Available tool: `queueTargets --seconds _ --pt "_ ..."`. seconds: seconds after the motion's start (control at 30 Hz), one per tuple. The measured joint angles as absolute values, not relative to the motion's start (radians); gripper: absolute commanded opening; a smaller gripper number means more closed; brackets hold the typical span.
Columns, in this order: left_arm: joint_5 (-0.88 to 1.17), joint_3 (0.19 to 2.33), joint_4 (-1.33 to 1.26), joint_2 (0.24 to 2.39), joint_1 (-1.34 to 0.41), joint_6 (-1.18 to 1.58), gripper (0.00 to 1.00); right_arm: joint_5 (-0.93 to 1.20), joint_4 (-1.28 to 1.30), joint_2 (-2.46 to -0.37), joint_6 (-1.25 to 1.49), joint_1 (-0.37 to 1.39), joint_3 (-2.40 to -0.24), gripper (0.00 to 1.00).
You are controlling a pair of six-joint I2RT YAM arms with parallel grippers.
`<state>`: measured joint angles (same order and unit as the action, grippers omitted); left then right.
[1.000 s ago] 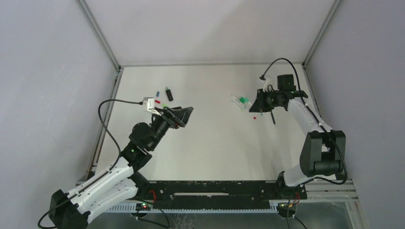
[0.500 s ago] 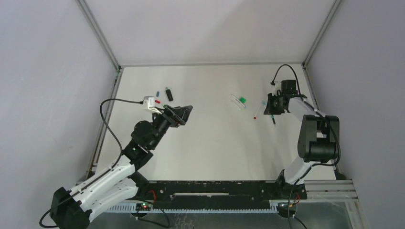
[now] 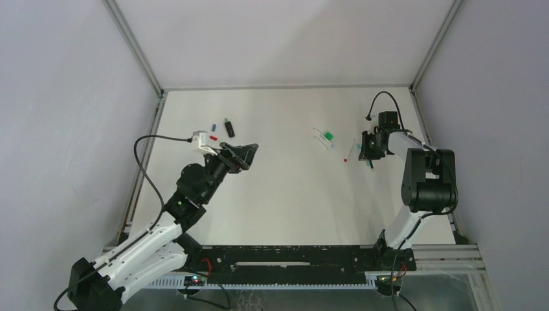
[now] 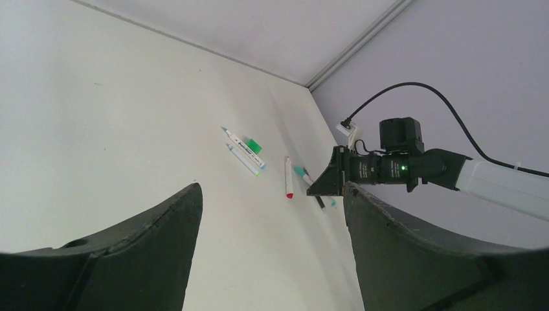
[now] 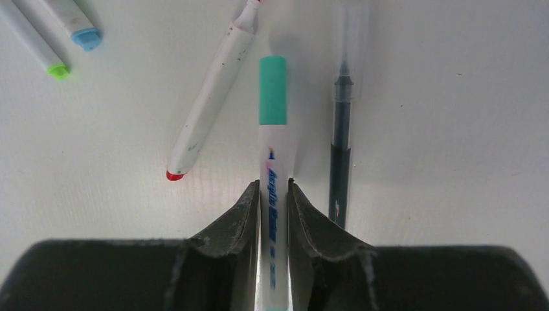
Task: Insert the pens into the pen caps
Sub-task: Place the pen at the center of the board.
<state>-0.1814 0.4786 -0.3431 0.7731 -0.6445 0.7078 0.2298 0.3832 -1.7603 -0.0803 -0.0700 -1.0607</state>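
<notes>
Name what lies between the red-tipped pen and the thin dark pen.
In the right wrist view, the teal-capped pen lies between the red-tipped pen and the thin dark pen, its barrel running back into the right tool.

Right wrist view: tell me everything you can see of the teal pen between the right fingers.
The teal pen has a white barrel, plastic by its look, with blue lettering and a teal cap or sleeve further along. It lies flat on the table, pointing straight away from the right gripper, whose fingers stand close against both sides of the barrel; whether they press it I cannot tell. A red-ended pen and a thin dark pen flank it.
</notes>
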Motion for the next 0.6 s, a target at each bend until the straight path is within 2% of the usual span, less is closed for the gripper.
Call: queueTargets --seconds 0.17,0.6 --pt "-0.183 0.479 -0.322 0.752 -0.638 0.708 0.83 0.238 0.383 -1.760 -0.080 -0.070 -1.061 0.32" --pt "-0.192 0.479 -0.265 0.726 -0.625 0.708 0.82 0.324 0.397 -1.717 -0.093 -0.084 -1.059 0.34"
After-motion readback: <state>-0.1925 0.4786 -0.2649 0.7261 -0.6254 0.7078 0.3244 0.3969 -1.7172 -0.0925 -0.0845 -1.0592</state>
